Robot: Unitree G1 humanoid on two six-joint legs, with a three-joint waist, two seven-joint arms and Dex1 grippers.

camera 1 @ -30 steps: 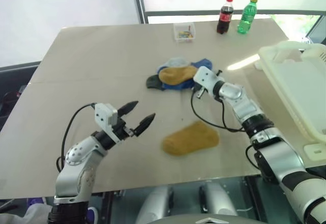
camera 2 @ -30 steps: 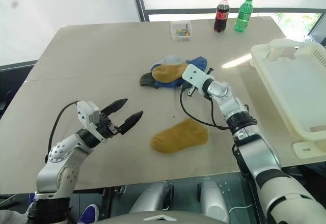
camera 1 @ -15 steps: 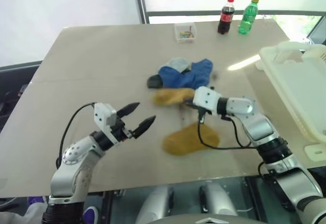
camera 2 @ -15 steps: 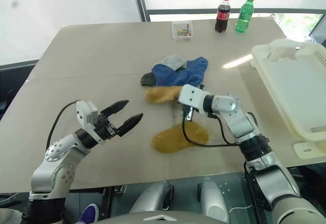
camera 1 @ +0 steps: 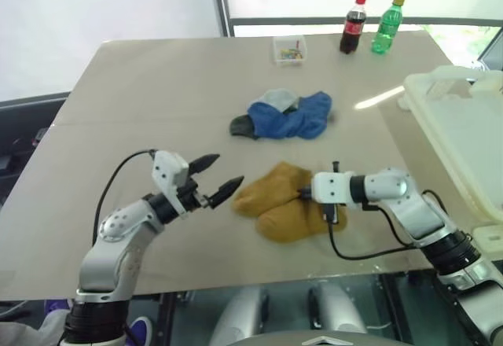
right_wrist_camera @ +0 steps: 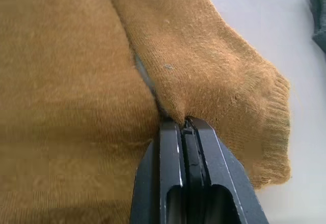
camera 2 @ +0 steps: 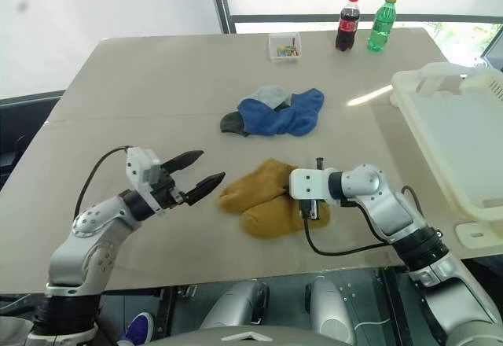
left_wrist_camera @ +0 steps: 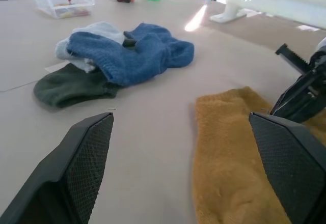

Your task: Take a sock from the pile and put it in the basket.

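Note:
The pile [camera 1: 287, 116] of blue, grey and dark green socks lies mid-table. Nearer the front edge two mustard socks lie side by side. My right gripper [right_wrist_camera: 184, 127] is shut, pinching a fold of the mustard sock [camera 1: 266, 188] that is closer to the pile, right at the seam with the second mustard sock [camera 1: 295, 219]. My left gripper [camera 1: 228, 171] hovers open just left of these two socks, pointing at them, with nothing between its fingers [left_wrist_camera: 84, 158]. The cream-white basket [camera 1: 440, 94] stands at the table's right edge, apart from both grippers.
At the far edge stand a small clear box [camera 1: 288, 49] with coloured bits, a cola bottle [camera 1: 353, 25] and a green bottle [camera 1: 385, 25]. A black cable loops from my right wrist onto the table [camera 1: 157, 94] by the socks.
My right gripper has dragged a mustard sock out of the pile towards the near edge, next to the other mustard sock. The left gripper has stayed open and nearly still.

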